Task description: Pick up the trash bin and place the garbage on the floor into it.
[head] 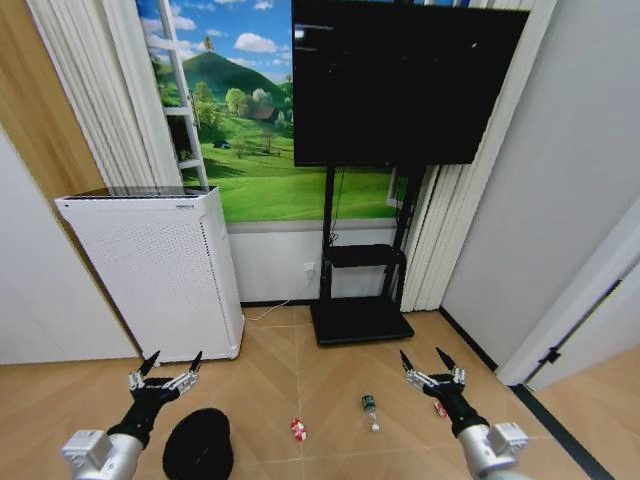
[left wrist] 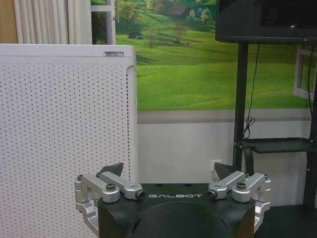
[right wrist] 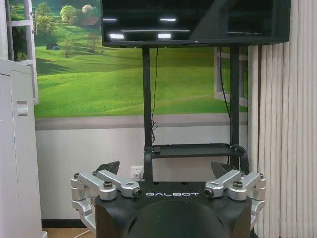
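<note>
On the floor just below the left end effector [head: 168,368], the bin [head: 198,445] sits ungrasped; both end effectors, incl. right [head: 428,362], are wide open w/ nothing held. Best approach imo: drop left straight onto the rim, pinch one wall. Garbage—wrapper [head: 298,429], bottle [head: 370,409], 2nd wrapper [head: 440,408]—lies right of the bin.

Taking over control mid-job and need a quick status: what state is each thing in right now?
Left tool: open, empty, raised above the floor beside the bin.
Right tool: open, empty, raised above the floor.
Trash bin: on the floor, not picked up.
Red-and-white wrapper: on the floor, outside the bin.
Green bottle: lying on its side on the floor.
Second wrapper: on the floor, partly hidden by the right tool.
Television: screen dark.
</note>
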{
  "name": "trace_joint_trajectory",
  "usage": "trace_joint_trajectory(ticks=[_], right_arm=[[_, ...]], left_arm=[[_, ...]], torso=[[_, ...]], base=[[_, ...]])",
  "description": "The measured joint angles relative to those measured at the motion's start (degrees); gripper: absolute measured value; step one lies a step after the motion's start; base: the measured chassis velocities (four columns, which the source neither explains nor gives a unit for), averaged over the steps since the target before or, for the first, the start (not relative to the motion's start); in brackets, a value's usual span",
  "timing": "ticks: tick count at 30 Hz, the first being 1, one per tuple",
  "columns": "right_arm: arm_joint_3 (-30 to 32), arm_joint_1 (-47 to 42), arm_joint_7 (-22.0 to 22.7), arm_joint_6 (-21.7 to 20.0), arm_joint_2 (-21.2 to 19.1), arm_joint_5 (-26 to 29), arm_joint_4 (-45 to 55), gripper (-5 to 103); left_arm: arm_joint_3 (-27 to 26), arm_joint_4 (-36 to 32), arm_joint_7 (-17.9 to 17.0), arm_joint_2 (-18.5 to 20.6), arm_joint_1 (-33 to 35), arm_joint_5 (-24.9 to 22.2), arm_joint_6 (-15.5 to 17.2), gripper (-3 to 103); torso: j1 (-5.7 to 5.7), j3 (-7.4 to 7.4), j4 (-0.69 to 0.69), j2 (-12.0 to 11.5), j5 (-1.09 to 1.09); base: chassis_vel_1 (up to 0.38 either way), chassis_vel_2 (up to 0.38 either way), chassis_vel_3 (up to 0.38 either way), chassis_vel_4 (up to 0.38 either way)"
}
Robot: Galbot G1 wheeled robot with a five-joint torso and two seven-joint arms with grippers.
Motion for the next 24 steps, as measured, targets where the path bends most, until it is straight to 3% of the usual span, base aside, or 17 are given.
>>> trace_joint_trajectory(ticks=[24], right_arm=[[1.1,0.0,0.0,0.5,0.1,1.1,0.7,100]], left_arm=[[-0.3,-0.7,0.2,-0.2,0.6,0.4,-0.1,100]], torso=[[-2.5,-3.39,0.0,-5.9,0.0]], base=[[0.0,0.0,0.0,0.0]])
